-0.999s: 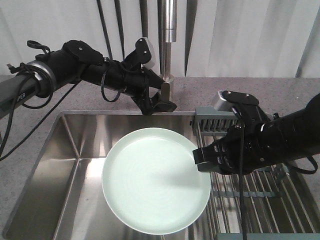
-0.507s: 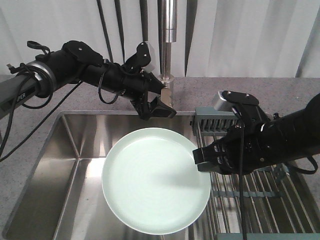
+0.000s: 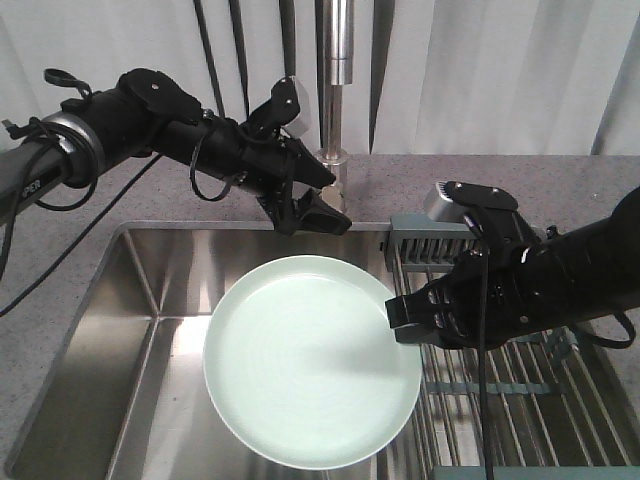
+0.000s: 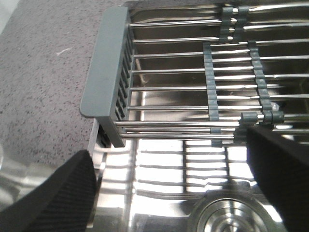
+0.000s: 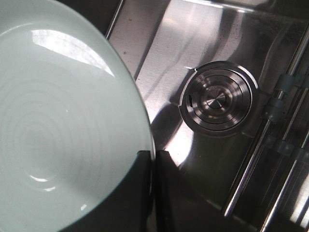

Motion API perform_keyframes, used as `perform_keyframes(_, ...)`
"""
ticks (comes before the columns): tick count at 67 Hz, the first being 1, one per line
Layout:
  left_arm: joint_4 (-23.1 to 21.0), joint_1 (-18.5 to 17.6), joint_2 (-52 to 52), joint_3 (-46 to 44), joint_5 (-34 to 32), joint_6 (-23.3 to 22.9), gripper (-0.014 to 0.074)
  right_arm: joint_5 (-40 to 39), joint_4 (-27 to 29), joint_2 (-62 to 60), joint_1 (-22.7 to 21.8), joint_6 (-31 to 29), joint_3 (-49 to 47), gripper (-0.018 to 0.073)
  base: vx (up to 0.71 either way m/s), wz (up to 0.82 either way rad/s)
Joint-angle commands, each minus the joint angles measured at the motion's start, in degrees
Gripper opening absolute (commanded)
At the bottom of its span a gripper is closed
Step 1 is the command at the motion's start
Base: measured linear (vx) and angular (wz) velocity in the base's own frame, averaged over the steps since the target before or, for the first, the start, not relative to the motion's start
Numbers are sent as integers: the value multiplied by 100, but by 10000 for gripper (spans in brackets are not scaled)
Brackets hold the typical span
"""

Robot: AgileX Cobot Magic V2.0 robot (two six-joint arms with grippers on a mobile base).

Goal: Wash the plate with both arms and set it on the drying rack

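The pale mint-green plate [image 3: 310, 365] hangs tilted over the steel sink, held at its right rim by my right gripper [image 3: 396, 325], which is shut on it. In the right wrist view the rim of the plate [image 5: 58, 121] runs between the two closed fingers of the right gripper [image 5: 152, 186]. My left gripper [image 3: 318, 212] stands open and holds nothing at the sink's back edge, just left of the faucet base. The left wrist view looks down between the left gripper's [image 4: 166, 188] spread fingers [image 4: 53, 193] onto the drying rack [image 4: 193, 87] and its grey-teal end block [image 4: 104, 67].
A steel faucet column [image 3: 338, 80] rises behind the sink [image 3: 150, 300]. The round steel drain [image 5: 217, 101] lies in the basin floor beside the rack's rods [image 5: 270, 159]. The drying rack [image 3: 500, 390] spans the sink's right side under my right arm. Speckled grey countertop [image 3: 60, 300] surrounds the sink.
My left arm has lifted at the elbow, and its gripper has drawn slightly left and away from the faucet base. The plate and my right arm have not moved.
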Motion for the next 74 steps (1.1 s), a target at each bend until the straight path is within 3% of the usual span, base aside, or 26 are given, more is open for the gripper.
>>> perform_keyframes(1, 234, 28, -671, -187, 55, -968, 593, -127, 159, -187, -9, -39, -176, -1, 0, 0)
perform_keyframes(20, 2062, 192, -1409, -182, -134, -4105, 576, -126, 159, -187, -9, -38, -176, -1, 0, 0)
perform_keyframes(32, 3098, 239, -1970, -178, 300, -5531, 548, -131, 159, -187, -9, -38, -176, -1, 0, 0)
perform_keyframes(39, 3498, 239, -2308, -163, 518, -5951, 536, -131, 159, -187, -9, -38, -176, -1, 0, 0)
perform_keyframes(52, 3919, 239, -3205, 646, 439, -6246, 534, -131, 159, -187, -9, -38, -176, -1, 0, 0)
perform_keyframes(62, 4379, 239, -4064, 1855, -181, -6556, 534, -131, 159, -187, -9, -38, -176, -1, 0, 0)
perform_keyframes(74, 4564, 239, -5012, 3188, -795, -6747, 534, -131, 159, -187, -9, -38, -176, -1, 0, 0)
